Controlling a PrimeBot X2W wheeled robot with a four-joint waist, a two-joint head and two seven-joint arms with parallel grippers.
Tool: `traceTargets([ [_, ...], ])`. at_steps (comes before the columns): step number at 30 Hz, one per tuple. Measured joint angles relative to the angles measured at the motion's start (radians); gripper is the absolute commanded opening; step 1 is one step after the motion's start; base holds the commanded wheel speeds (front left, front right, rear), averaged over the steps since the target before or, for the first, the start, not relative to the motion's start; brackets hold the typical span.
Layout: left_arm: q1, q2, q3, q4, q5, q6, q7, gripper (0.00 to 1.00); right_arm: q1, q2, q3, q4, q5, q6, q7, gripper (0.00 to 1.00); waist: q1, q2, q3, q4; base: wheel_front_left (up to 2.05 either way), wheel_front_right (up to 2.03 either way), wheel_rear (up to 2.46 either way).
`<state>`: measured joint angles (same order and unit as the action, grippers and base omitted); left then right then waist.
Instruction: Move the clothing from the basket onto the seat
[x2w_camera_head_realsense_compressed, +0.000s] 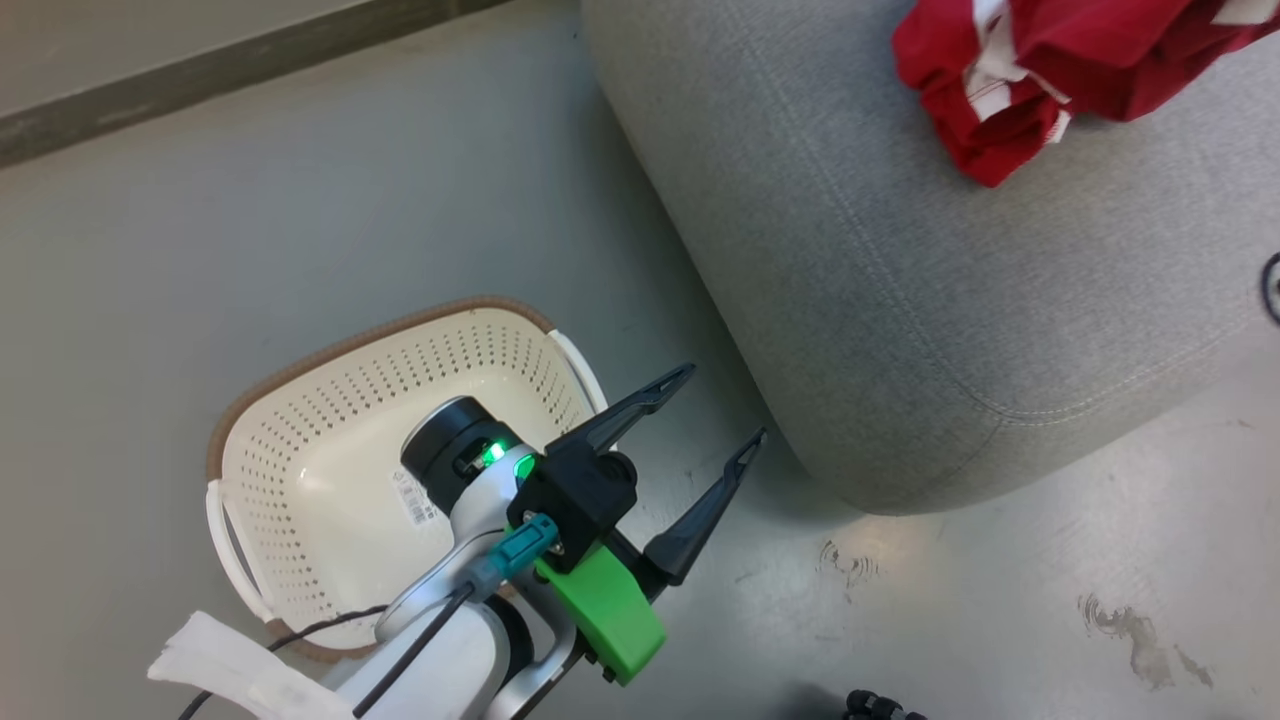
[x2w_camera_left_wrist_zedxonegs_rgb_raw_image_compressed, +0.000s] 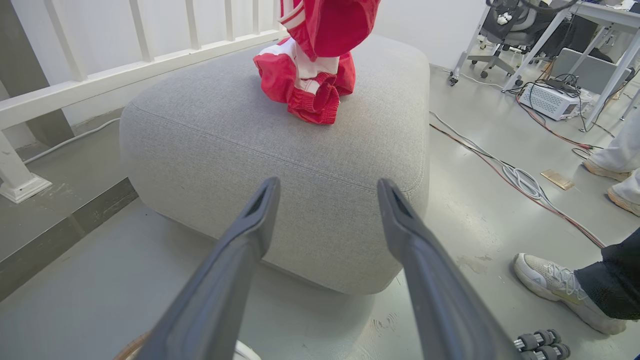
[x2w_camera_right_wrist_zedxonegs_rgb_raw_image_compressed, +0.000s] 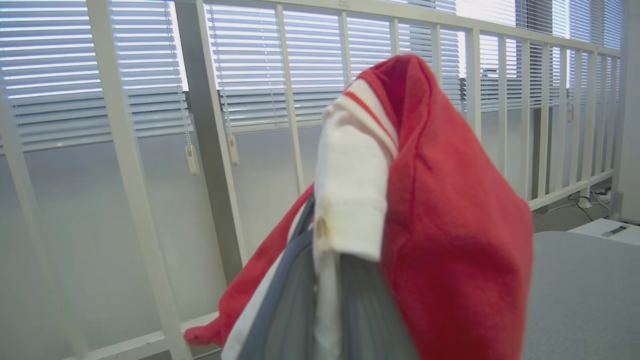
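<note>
The cream basket (x2w_camera_head_realsense_compressed: 300, 440) stands on the floor at lower left, holding nothing but its label sticker. My left gripper (x2w_camera_head_realsense_compressed: 725, 405) hovers open by the basket's right rim, between the basket and the grey seat (x2w_camera_head_realsense_compressed: 900, 300). In the left wrist view its fingers (x2w_camera_left_wrist_zedxonegs_rgb_raw_image_compressed: 327, 185) point at the seat (x2w_camera_left_wrist_zedxonegs_rgb_raw_image_compressed: 250, 145). Red and white clothing (x2w_camera_left_wrist_zedxonegs_rgb_raw_image_compressed: 305, 85) lies bunched on the seat top, and another red piece (x2w_camera_left_wrist_zedxonegs_rgb_raw_image_compressed: 330, 20) hangs just above it. My right gripper (x2w_camera_right_wrist_zedxonegs_rgb_raw_image_compressed: 327, 270) is shut on that hanging clothing (x2w_camera_right_wrist_zedxonegs_rgb_raw_image_compressed: 440, 225), which drapes over its fingers. In the head view the clothing (x2w_camera_head_realsense_compressed: 1000, 90) shows at the seat's far part.
A white railing (x2w_camera_left_wrist_zedxonegs_rgb_raw_image_compressed: 150, 65) runs behind the seat. Cables (x2w_camera_left_wrist_zedxonegs_rgb_raw_image_compressed: 520, 175) trail over the floor right of it. A person's shoes (x2w_camera_left_wrist_zedxonegs_rgb_raw_image_compressed: 550, 280) stand near the seat's right corner, with a wheel's dark rollers beside them. Desks and a chair (x2w_camera_left_wrist_zedxonegs_rgb_raw_image_compressed: 505, 30) stand further back.
</note>
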<state>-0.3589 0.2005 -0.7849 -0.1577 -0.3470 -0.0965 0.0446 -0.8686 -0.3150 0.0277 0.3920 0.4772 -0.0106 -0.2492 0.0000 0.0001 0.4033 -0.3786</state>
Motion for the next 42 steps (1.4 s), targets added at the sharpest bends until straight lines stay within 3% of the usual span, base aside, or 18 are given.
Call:
traceTargets([
  [15,-0.062,0.001,-0.028,-0.036,0.017,-0.006,0.035,1.0,-0.108,-0.094,-0.051,0.196,0.003,-0.008,0.011,0.0,0.0,0.0,0.122,0.067,0.0,0.0,0.0],
  [22,-0.089,0.007,-0.028,-0.045,0.04,-0.009,0.044,1.0,-0.112,-0.085,-0.048,0.288,0.006,-0.004,0.011,0.0,0.0001,0.0,0.187,0.098,0.0,0.0,0.0],
  [27,-0.103,0.016,-0.023,-0.042,0.046,-0.01,0.044,1.0,-0.112,-0.035,-0.045,0.35,0.017,0.003,0.009,0.0,0.0001,0.0,0.224,0.115,0.0,0.0,0.0],
  [38,-0.114,0.031,-0.021,-0.022,0.045,-0.01,0.041,1.0,-0.116,-0.002,-0.05,0.477,0.034,0.024,0.0,0.0,0.0,0.0,0.24,0.123,0.0,0.0,0.0],
  [39,-0.114,0.032,-0.021,-0.016,0.045,-0.01,0.034,1.0,-0.122,-0.001,-0.049,0.483,0.033,0.027,-0.001,0.04,0.0,0.0,0.238,0.123,0.0,0.0,0.0],
  [40,-0.114,0.033,-0.021,-0.012,0.045,-0.01,0.029,1.0,-0.129,0.0,-0.048,0.488,0.031,0.028,-0.001,0.86,0.0001,0.0,0.235,0.123,0.0,0.0,0.0],
  [41,-0.114,0.034,-0.021,-0.011,0.045,-0.01,0.024,1.0,-0.134,0.001,-0.046,0.49,0.031,0.03,-0.001,1.0,0.0001,0.0,0.231,0.122,0.0,0.0,0.0],
  [42,-0.114,0.034,-0.021,-0.01,0.045,-0.011,0.023,1.0,-0.136,0.001,-0.045,0.493,0.029,0.033,-0.001,1.0,0.0001,-0.0001,0.227,0.121,0.0,0.0,0.0],
])
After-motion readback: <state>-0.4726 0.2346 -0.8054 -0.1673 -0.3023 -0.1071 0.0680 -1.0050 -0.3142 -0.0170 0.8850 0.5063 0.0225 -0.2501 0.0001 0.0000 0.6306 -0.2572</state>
